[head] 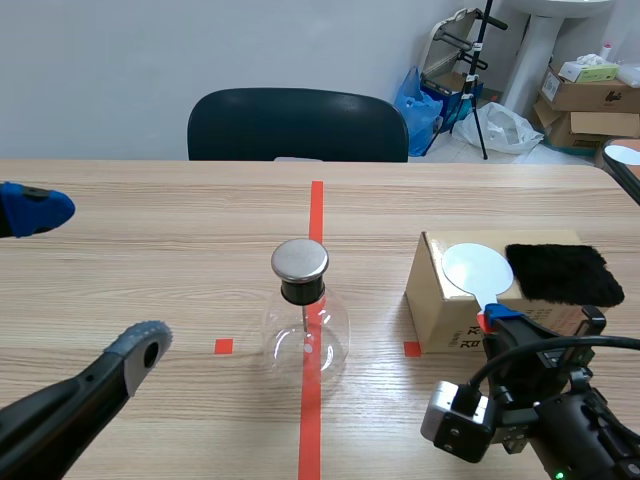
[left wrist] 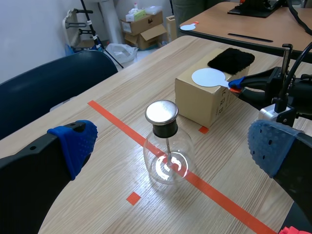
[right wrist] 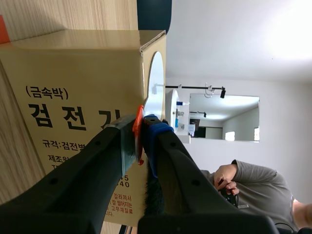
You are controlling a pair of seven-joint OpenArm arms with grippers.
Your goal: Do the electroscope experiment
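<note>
The electroscope [head: 305,318], a clear glass flask with a round metal cap and a thin rod inside, stands upright on the red tape line [head: 311,430], beside the cardboard box [head: 438,300] but apart from it.

The right wrist view best shows the printed face of the box: Korean writing, "(금속박)" above large letters that begin "검전", the next letter cut off by the fingers. The smaller lines below are partly hidden by the fingers. That view also takes in a person's grey sleeve [right wrist: 261,183] beyond the box. The scene and left wrist views show the whole box top, where a white paddle [head: 477,268] lies with a black cloth [head: 560,272] next to it, on the side away from the electroscope.

The right gripper [right wrist: 140,134] is at the near edge of the box, closed on the paddle's orange handle. The left gripper [head: 92,277] is across the electroscope from the box, its fingers spread wide and holding nothing.
</note>
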